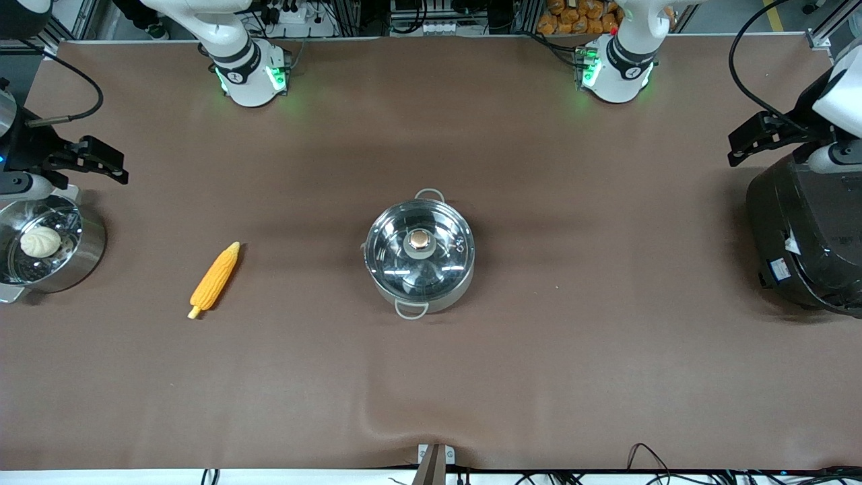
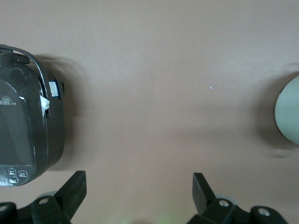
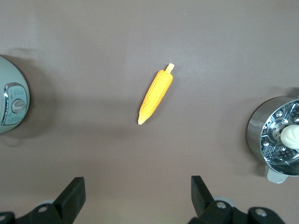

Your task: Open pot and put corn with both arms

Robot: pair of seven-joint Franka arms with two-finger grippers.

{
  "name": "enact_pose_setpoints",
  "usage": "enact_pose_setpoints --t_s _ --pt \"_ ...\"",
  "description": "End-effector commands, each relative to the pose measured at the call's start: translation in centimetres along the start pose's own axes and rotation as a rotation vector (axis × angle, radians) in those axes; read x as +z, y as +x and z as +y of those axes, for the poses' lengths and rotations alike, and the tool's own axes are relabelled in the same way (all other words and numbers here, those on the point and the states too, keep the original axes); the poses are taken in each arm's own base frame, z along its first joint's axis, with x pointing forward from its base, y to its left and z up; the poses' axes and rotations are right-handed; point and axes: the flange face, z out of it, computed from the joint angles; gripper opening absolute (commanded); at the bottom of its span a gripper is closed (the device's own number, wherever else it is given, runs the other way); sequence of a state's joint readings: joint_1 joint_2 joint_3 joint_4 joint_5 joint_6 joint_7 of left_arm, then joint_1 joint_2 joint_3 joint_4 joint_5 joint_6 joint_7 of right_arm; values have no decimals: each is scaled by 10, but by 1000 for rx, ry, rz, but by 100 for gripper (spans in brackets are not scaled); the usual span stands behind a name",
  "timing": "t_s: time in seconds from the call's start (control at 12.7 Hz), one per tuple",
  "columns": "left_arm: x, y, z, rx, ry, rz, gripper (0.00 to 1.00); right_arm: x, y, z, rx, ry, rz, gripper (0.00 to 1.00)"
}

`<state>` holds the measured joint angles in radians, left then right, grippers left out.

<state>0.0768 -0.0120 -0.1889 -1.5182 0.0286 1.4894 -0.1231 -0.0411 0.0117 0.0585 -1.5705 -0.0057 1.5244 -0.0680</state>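
So the pot [image 1: 419, 252] sits dead center of the front view, glass lid [image 1: 419, 246] on, copper knob [image 1: 419, 239] on top. The corn [image 1: 215, 279] lies flat on the table [image 1: 539, 377] at left of center, well apart from the pot, stem end lower in frame. The right gripper [image 3: 135, 196] hangs at the left edge over a small steel pot [image 1: 47, 252] holding a bun [image 1: 40, 240], fingers spread wide, empty. The left gripper [image 2: 139, 191] is at the right edge above the black rice cooker [image 1: 805, 236], also wide open and empty.
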Motion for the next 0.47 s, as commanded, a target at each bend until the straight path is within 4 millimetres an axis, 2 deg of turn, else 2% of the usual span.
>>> enact_pose_setpoints --t_s 0.0,0.08,0.16,0.24,0.39 --pt "30 20 38 50 7 -44 100 7 -1 5 -1 -3 -5 100" --pt "34 28 78 80 -4 -33 100 10 2 3 -4 -3 -4 100" --pt "49 34 118 45 -15 -45 100 22 7 4 -4 -1 -14 100" --pt "61 39 161 13 -28 -33 100 36 13 8 2 0 -16 100" --pt "96 46 237 -50 -73 9 100 79 35 22 22 7 -32 100"
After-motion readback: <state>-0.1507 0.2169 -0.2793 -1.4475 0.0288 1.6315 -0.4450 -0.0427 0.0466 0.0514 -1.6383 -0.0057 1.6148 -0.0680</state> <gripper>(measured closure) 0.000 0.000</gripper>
